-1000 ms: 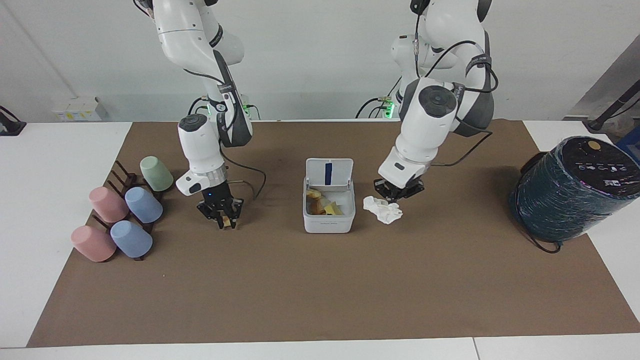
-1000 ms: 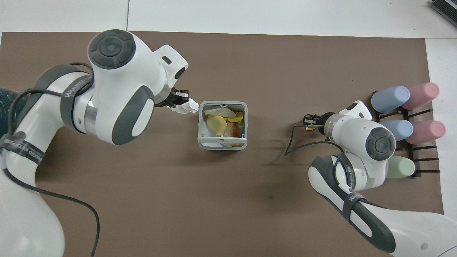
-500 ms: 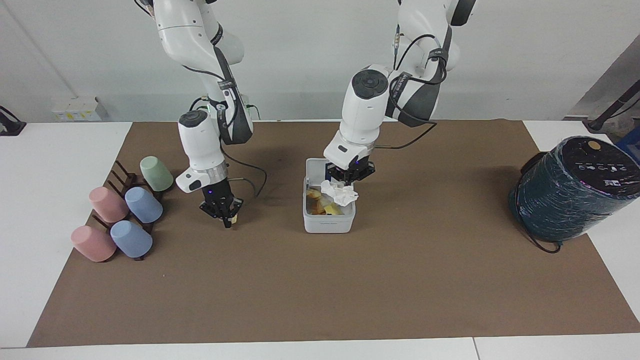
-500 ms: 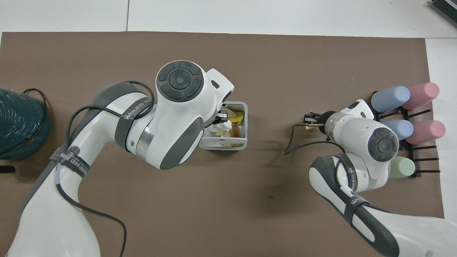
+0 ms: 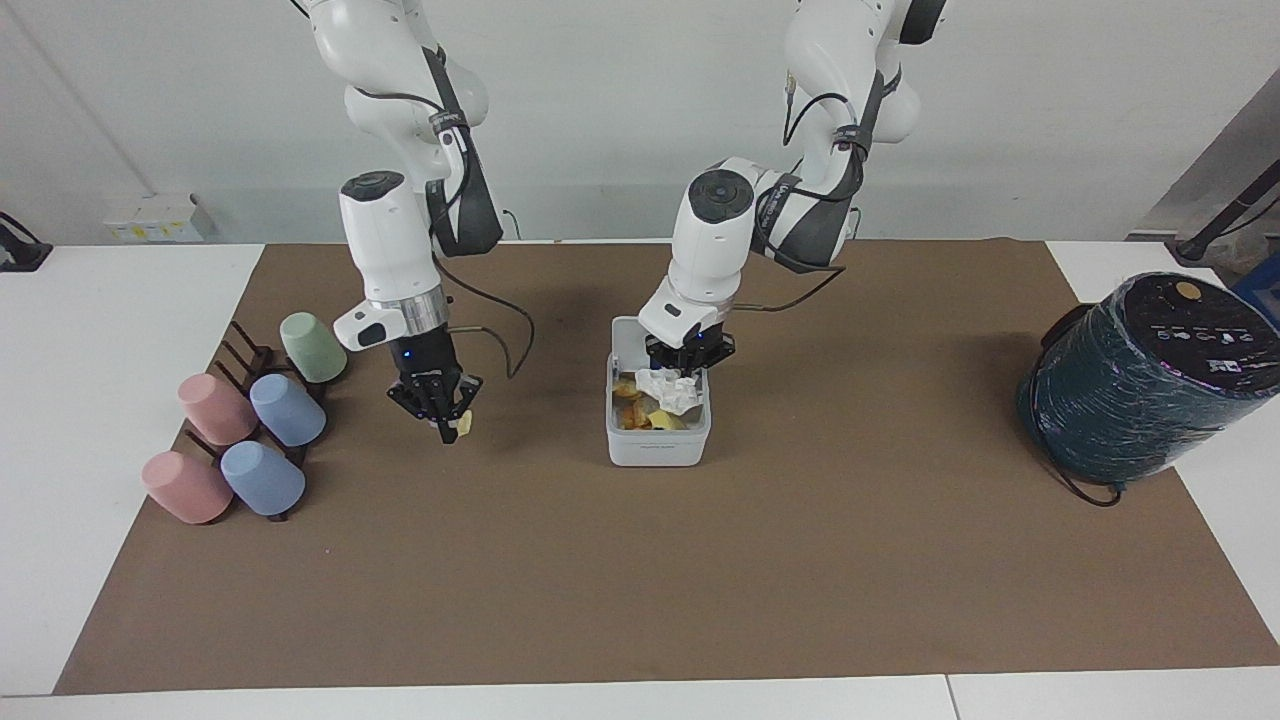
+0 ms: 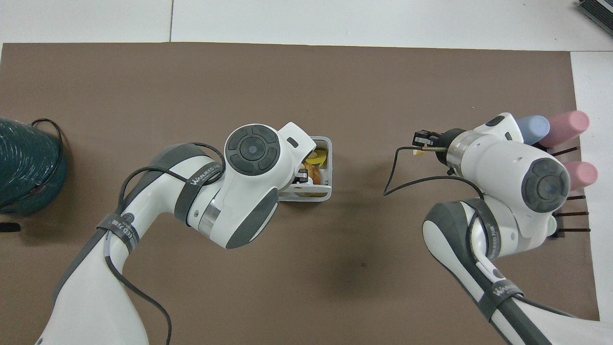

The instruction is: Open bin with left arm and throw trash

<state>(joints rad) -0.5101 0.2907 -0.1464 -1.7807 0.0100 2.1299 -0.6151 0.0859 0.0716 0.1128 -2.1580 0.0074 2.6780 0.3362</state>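
Left hand [image 5: 682, 368], tissue [image 5: 670, 388] now lower in bin [image 5: 657, 445]

In the overhead view the left arm covers about half of the bin [image 6: 323, 143], part of its raised lid and the white tissue wad [image 5: 670, 388]. There the right arm hides the green cup [image 5: 312, 347] almost wholly, along with all of one blue cup and parts of the other and the rack [image 6: 572, 213]. The dark teal cylinder [image 6: 24, 165] is cut off by that view's edge. In the facing view both arms' upper links run off the top, and the left end effector [image 5: 686, 362] hides most of the lid.
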